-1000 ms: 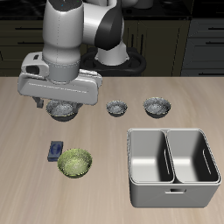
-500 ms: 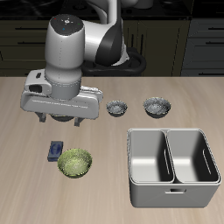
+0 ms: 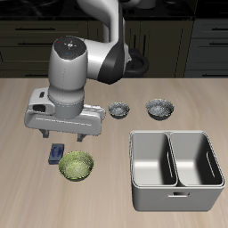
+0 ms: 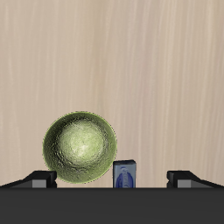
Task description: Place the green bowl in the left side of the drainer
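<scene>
The green bowl [image 3: 76,166] is a round yellow-green bowl that sits upright on the table near the front edge. It also shows in the wrist view [image 4: 80,149], with a mottled shiny inside. My gripper [image 3: 62,135] is open and empty. It hangs above the table just behind the bowl, not touching it. Both fingertips [image 4: 39,179] show in the wrist view, spread wide. The drainer [image 3: 175,135] is a large grey tub with two deep compartments. It stands apart from the bowl, near the front edge, and both compartments are empty.
A small blue box [image 3: 56,153] lies close beside the green bowl, under my gripper; it also shows in the wrist view [image 4: 124,174]. Two grey speckled bowls [image 3: 118,110] [image 3: 159,109] sit farther back, behind the drainer. Dark cabinets stand behind the table.
My gripper has moved toward the table's front edge and lower, from over a grey bowl at the back to just behind the green bowl. Nothing on the table has moved.
</scene>
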Controlling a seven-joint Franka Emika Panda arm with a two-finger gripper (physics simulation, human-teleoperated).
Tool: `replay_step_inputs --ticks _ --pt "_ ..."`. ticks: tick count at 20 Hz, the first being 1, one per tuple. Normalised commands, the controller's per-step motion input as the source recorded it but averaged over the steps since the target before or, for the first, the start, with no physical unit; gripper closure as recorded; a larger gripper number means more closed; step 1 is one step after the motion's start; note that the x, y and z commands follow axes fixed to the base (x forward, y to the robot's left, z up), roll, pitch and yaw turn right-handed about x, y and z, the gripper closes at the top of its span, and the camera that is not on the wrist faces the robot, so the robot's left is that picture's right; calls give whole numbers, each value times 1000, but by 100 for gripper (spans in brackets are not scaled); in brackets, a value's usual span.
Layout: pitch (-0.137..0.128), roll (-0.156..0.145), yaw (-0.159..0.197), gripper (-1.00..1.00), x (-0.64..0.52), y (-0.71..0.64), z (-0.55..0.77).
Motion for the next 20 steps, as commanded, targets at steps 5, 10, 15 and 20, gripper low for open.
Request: replay_step_inputs --ticks 5,10,15,20 --pt "25 -4 -15 -100 62 -11 -321" --pt "26 -4 0 -100 82 -12 -364" --pt "26 -6 -2 -100 29 -61 -266" --pt "31 -22 -14 -100 -39 -112 -276"
